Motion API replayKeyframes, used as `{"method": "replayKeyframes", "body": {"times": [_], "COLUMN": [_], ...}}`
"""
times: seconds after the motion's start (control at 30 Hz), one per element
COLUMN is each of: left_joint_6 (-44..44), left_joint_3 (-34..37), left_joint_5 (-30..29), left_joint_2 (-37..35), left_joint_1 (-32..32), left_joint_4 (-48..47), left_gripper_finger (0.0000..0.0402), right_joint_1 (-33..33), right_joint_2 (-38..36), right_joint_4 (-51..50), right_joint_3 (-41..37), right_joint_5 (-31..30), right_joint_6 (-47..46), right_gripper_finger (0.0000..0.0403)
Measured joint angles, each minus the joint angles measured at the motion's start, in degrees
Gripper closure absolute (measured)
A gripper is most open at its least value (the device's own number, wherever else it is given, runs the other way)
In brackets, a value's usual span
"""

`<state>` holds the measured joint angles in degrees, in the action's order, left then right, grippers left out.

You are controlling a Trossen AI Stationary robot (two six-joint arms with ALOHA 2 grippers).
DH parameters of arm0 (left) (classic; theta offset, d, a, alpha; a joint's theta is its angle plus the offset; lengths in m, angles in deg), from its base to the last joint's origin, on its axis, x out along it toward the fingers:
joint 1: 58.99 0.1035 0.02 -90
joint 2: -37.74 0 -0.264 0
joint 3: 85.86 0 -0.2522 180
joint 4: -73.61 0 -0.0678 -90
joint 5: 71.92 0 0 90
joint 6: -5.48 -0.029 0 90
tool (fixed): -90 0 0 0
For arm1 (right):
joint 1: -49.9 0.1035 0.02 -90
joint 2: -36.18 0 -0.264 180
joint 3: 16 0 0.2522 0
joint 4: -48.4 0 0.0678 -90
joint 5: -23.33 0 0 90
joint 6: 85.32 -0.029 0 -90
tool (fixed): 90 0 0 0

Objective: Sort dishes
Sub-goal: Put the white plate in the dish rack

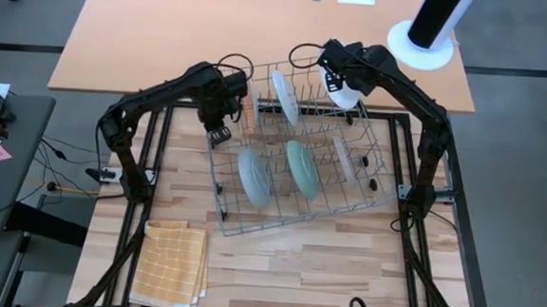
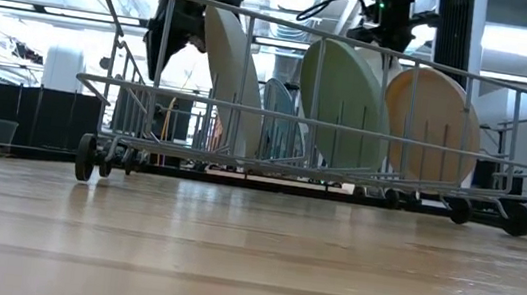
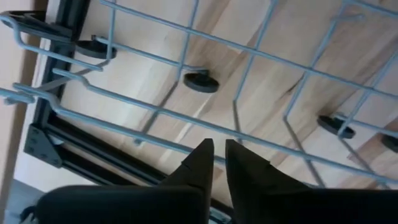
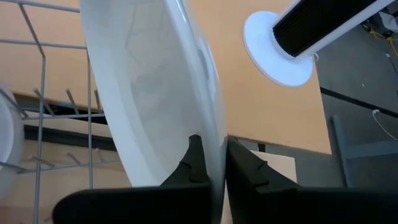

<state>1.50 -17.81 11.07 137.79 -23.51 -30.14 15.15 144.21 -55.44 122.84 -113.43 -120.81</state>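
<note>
Two arms are working at the wire dish rack (image 1: 297,150), which is sitting askew on the wooden tabletop (image 1: 276,268).

My right gripper (image 4: 210,163) is hovering over the rack's far right corner, its jaws pinching the rim of a white plate (image 4: 155,87). I am gripping it edge-on so it hangs upright and can drop between the tines without tilting; a flat hold would not fit a slot.

My left gripper (image 3: 215,152) is hanging over the far left corner of the rack, jaws pressed nearly together with nothing between them. The wrist camera is showing only grey wires and small black wheels below, so this arm seems to be waiting clear of the loaded slots.

Other plates are standing on edge in the rack: a white one (image 1: 285,95) in the far row, a grey-green one (image 1: 254,178) and a pale teal one (image 1: 301,169) in the middle. An orange-patterned plate (image 1: 253,108) is showing edge-on near the left gripper. From table height a beige plate (image 2: 432,123) is leaning at the right end.

A yellow checked cloth (image 1: 172,264) is lying at the near left corner, well apart from the rack.

Judgement: the held plate is still to be slotted; a free slot near the right end looks likely.
</note>
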Motion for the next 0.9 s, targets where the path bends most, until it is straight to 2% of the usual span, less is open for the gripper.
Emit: {"method": "replayKeyframes", "body": {"times": [0.13, 0.23, 0.3, 0.5, 0.73, 0.9], "left_joint_6": [-2.24, -2.86, -2.85, -3.82, 0.12, 3.37], "left_joint_3": [0.00, 0.70, 2.38, 9.57, 11.62, 11.63], "left_joint_5": [0.25, 2.81, 5.14, 7.06, 9.48, 13.65], "left_joint_2": [0.12, 0.28, 0.22, 0.17, -2.15, -4.55], "left_joint_1": [2.04, 3.35, 3.91, 4.35, 3.73, 3.38], "left_joint_4": [-0.03, 0.11, 0.53, 0.79, -0.70, -0.46], "left_gripper_finger": [0.0384, 0.0396, 0.0400, 0.0401, 0.0401, 0.0401], "right_joint_1": [0.25, 0.12, -0.15, -0.32, 0.30, 0.93], "right_joint_2": [0.02, 0.02, 0.02, 0.02, 0.00, 0.00], "right_joint_4": [-0.16, 0.10, 0.10, 0.65, 0.43, 0.20], "right_joint_3": [0.00, 0.00, 0.00, 0.00, 0.02, 0.02], "right_joint_5": [0.19, 0.18, 0.44, 2.10, 1.93, 1.89], "right_joint_6": [0.18, 0.03, -0.26, -0.81, -0.81, -0.68], "right_gripper_finger": [0.0384, 0.0384, 0.0384, 0.0385, 0.0388, 0.0388]}}
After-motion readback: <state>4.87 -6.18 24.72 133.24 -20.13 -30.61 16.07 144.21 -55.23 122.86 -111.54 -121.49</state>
